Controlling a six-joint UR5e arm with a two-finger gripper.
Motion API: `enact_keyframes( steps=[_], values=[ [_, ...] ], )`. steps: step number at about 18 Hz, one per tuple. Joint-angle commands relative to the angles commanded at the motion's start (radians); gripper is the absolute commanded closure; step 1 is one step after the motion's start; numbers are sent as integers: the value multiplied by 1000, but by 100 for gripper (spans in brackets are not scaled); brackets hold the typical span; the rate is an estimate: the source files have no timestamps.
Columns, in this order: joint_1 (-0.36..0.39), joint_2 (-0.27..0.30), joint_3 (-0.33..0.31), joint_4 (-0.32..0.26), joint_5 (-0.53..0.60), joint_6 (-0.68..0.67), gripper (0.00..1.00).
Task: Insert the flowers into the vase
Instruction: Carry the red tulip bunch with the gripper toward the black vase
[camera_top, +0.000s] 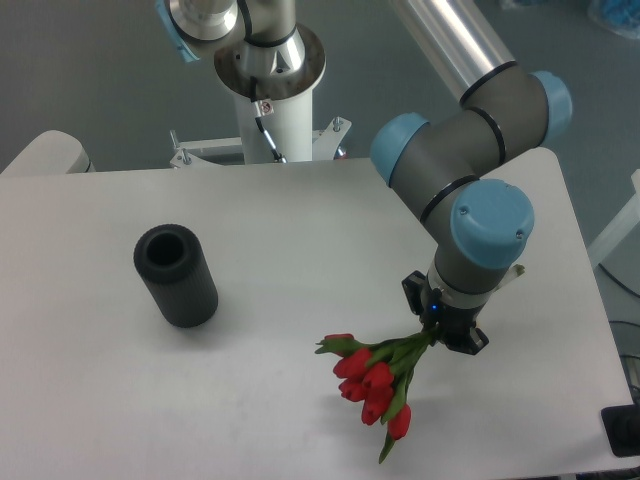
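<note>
The robot arm reaches over the right side of the white desk. Its fingers are closed tight on the green stems of the flowers. The red buds and a long leaf hang down and to the left, toward the front edge of the desk, a little right of its middle. I cannot tell if the buds touch the desk. The black vase stands on the left side of the desk, well apart from the flowers. Its round mouth is open at the top.
</note>
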Motion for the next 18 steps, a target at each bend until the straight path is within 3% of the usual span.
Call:
enact_keyframes(
  steps=[3, 13, 18],
  values=[
    [-25, 14, -11, 0, -47, -6, 99],
    [-29, 172, -178, 0, -474, -32, 99],
    [-54, 199, -195, 0, -687, -155, 100]
  ],
)
